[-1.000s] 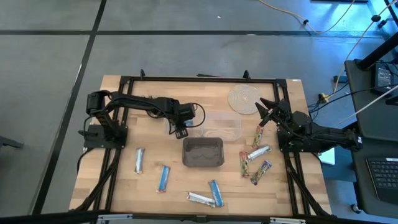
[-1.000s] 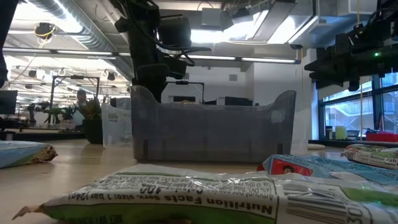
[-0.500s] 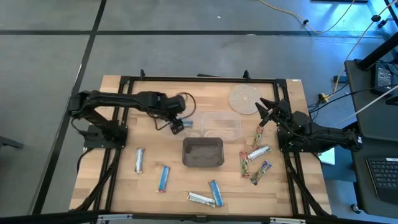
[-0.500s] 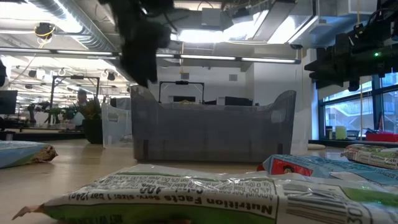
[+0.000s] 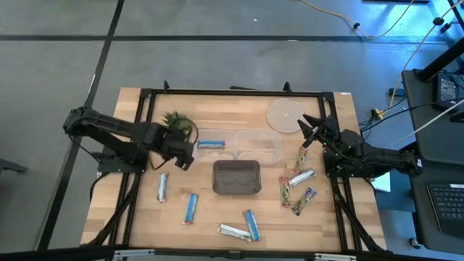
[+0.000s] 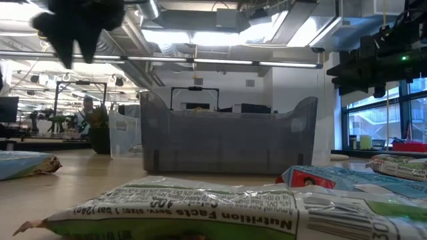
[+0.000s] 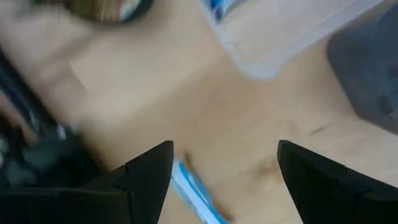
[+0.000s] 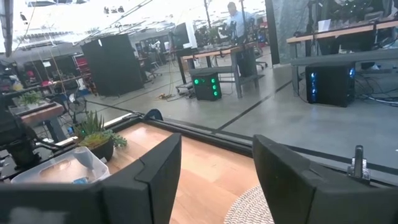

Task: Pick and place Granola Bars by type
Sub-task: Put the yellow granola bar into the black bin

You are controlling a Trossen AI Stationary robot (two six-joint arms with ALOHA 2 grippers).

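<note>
- Wooden bench [image 5: 239,210] in an open office.
- Grey bin [image 5: 236,177] at centre; clear tray [image 5: 255,145] behind holds one blue bar [image 5: 211,144].
- Left hand [image 5: 183,156], spread and empty, should drop squarely over the nearby bar [image 5: 163,187].
- Right hand [image 5: 309,129] waits, spread, by the foil bars [image 5: 297,185].

Dark bin [image 5: 236,177] mid-table; clear tray [image 5: 246,146] behind it, plant [image 5: 176,121] far left, coaster [image 5: 283,114] behind right, bars [image 5: 298,183] right.

wrapper [image 6: 200,213], nearest in low view: "Nutrition Facts", upside down; a barcode at its right end | remaining small print on it: too fine to read; other labels: unreadable
</note>
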